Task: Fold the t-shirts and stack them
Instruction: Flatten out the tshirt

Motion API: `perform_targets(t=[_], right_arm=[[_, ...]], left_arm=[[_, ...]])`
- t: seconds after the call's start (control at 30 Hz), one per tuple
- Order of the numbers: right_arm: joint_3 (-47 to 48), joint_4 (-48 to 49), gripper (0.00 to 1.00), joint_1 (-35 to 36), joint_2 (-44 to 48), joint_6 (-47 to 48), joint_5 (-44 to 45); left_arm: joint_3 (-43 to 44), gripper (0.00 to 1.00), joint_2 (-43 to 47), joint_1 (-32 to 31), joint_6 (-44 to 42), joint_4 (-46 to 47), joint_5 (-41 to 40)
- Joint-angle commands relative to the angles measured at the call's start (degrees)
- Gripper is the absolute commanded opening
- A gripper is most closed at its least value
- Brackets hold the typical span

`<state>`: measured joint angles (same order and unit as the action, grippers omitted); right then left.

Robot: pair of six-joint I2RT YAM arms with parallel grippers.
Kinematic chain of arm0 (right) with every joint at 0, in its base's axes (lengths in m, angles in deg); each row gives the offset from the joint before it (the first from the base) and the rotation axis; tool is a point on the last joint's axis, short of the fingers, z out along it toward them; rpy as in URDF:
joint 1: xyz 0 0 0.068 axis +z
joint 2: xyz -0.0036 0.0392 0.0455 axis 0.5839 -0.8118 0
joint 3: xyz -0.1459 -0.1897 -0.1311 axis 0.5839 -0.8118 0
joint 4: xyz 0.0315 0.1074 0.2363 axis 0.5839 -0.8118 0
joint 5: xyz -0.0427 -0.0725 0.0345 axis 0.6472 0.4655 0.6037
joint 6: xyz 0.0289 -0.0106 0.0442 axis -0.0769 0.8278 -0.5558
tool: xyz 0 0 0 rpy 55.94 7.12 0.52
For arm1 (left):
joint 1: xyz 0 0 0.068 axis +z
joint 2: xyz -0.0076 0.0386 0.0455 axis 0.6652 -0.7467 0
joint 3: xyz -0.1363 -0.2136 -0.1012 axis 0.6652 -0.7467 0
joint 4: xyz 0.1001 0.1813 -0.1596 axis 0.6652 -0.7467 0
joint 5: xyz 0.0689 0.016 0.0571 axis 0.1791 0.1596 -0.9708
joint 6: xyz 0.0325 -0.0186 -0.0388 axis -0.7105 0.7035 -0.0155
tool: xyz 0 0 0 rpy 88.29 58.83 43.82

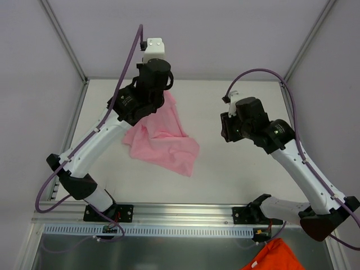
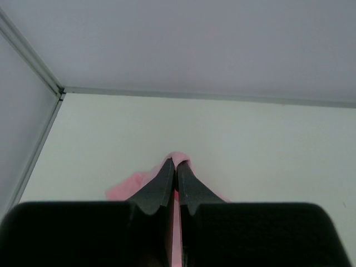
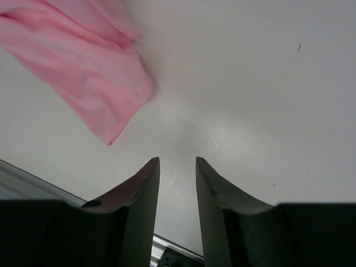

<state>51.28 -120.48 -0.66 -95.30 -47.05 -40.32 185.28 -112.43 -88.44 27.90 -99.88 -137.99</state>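
Note:
A light pink t-shirt [image 1: 166,140] hangs crumpled from my left gripper [image 1: 163,97] down onto the white table. The left gripper [image 2: 177,162] is shut on a fold of that pink fabric [image 2: 181,158], which pokes out above the fingertips. My right gripper [image 1: 226,126] hovers to the right of the shirt, apart from it. In the right wrist view the right gripper [image 3: 177,161] stands open with only bare table between its fingers, and the pink t-shirt [image 3: 83,61] lies at the upper left.
An orange cloth [image 1: 274,257] lies below the table's front rail [image 1: 180,211] at the bottom right. Grey walls close in the table [image 1: 236,180] at the back and both sides.

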Motion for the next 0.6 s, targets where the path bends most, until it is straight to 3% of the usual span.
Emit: perform_targets(t=[0.0,0.13,0.33,0.57], right_arm=[[-0.98,2.26,0.37,-0.18,2.61,-1.86,-3.71],[-2.39,2.17,0.39,-0.09,1.91,-1.51,-4.86],[-4.50,3.57,0.41,0.00,1.03,-1.51,-6.97],[-2.49,4.37,0.41,0.52,-4.15,-2.38,-9.78]], left_arm=[[6.47,0.00,-0.02,0.69,-6.02,5.90,-2.29],[11.83,0.00,-0.55,0.60,-5.14,3.89,-0.27],[11.23,0.00,2.52,0.42,-7.87,6.69,0.44],[4.39,0.00,7.09,0.42,1.52,1.87,7.90]])
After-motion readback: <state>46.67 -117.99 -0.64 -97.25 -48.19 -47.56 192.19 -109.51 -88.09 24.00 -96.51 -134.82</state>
